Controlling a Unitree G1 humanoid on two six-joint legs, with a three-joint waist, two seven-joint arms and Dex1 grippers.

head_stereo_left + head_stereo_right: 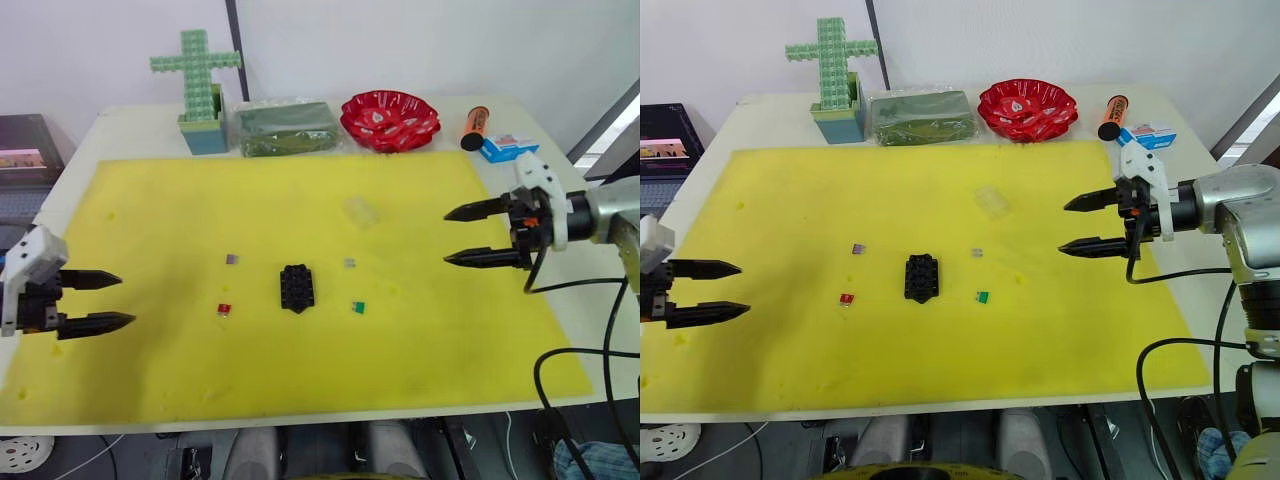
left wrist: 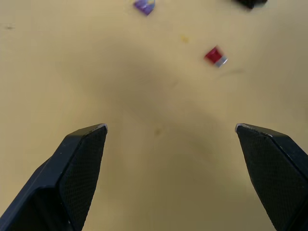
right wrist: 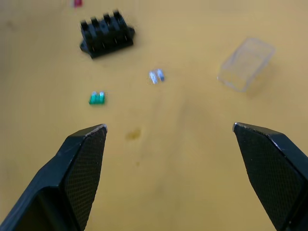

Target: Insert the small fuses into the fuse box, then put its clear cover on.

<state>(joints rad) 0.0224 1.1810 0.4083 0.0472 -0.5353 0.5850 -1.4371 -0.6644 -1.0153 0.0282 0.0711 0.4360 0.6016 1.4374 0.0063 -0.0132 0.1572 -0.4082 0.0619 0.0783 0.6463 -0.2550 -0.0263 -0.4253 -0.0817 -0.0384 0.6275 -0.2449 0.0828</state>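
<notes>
Four small fuses lay around the one fuse box [image 1: 297, 288]: one red fuse [image 1: 224, 309], one green fuse [image 1: 358, 307], one purple fuse and one clear fuse [image 1: 232, 259], either side. One clear cover [image 1: 360, 211] sat beyond the box.

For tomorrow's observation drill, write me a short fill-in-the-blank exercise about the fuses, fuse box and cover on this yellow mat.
1. The fuse box lies on a ____ mat.
2. The fuse on the box's left-arm side, nearest the left gripper, is ____.
3. The number of fuses already in the box is ____.
4. The clear cover lies nearer the ____ gripper.

Missing words: yellow; red; zero; right
</notes>
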